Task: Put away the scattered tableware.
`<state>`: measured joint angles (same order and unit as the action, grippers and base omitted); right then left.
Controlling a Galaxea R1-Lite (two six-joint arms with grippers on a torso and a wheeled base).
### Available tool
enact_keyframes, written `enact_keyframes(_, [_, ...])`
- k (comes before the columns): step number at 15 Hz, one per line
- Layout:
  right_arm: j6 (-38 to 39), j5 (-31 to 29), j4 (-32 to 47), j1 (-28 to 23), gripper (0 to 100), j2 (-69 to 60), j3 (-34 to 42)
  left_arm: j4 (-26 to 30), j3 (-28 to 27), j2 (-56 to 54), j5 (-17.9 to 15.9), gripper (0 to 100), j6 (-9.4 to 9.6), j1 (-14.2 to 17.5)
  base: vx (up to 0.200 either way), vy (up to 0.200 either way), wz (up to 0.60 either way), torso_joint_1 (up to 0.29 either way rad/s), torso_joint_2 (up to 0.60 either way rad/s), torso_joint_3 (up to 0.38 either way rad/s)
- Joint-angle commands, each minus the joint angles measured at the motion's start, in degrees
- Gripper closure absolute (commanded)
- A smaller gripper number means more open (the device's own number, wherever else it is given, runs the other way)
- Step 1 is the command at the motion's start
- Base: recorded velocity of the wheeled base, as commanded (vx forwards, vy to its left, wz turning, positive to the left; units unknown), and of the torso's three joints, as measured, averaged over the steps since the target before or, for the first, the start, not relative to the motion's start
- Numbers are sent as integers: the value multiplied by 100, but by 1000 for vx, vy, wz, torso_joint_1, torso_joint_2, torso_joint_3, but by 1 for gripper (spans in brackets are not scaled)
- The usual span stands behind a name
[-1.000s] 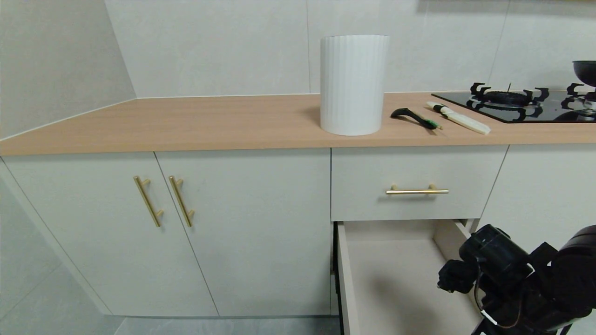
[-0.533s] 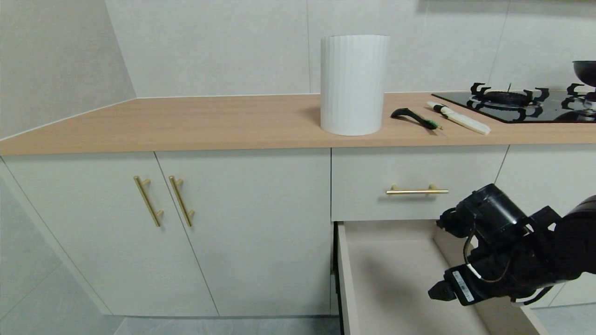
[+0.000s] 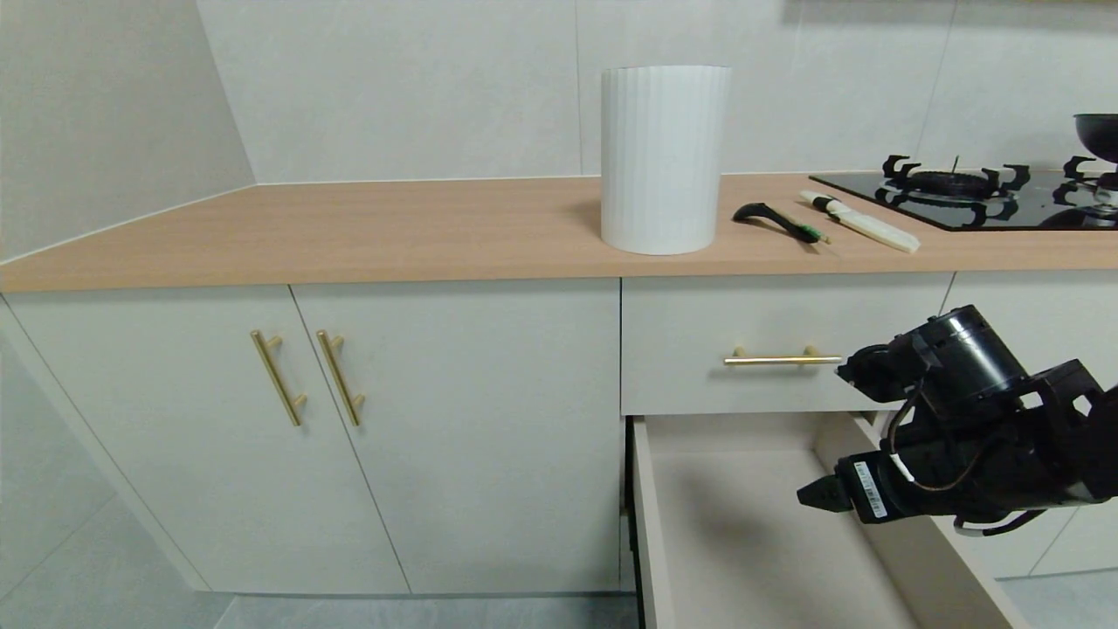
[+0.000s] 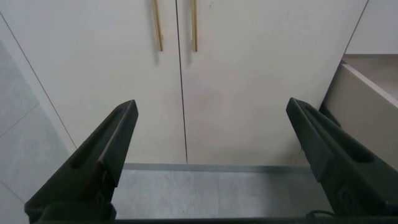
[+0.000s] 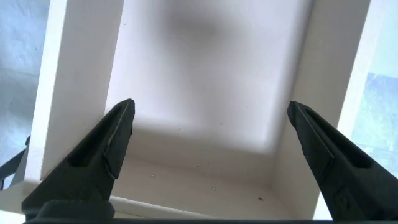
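1. Head view: the black spoon and white utensil lay on the counter, well above the right jaws.
2. Left wrist view: the left jaws stood wide apart, empty, facing the cabinet doors.
3. Right wrist view: the right jaws stood wide apart, empty, over the drawer.

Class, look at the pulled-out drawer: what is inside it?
The drawer shows a bare pale floor and walls, no tableware. The right gripper, above it with open fingers, covers part of its right side; its front end is out of frame.
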<state>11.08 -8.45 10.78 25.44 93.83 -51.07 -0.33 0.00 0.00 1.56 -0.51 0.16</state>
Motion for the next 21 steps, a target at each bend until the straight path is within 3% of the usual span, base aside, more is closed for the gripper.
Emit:
enact_keyframes(1, [8, -8, -23, 5, 0, -58, 0, -2, 0, 0, 2, 0, -2, 11, 0, 0, 0, 0, 0, 0])
enact_keyframes(8, [17, -25, -225, -13, 0, -67, 53, -2, 0, 0, 2, 0, -2, 2, 0, 0, 0, 50, -166, -159])
enact_keyframes(21, [17, -25, -410, 5, 0, -49, 114, -2, 0, 0, 2, 0, -2, 2, 0, 0, 0, 145, -425, -255])
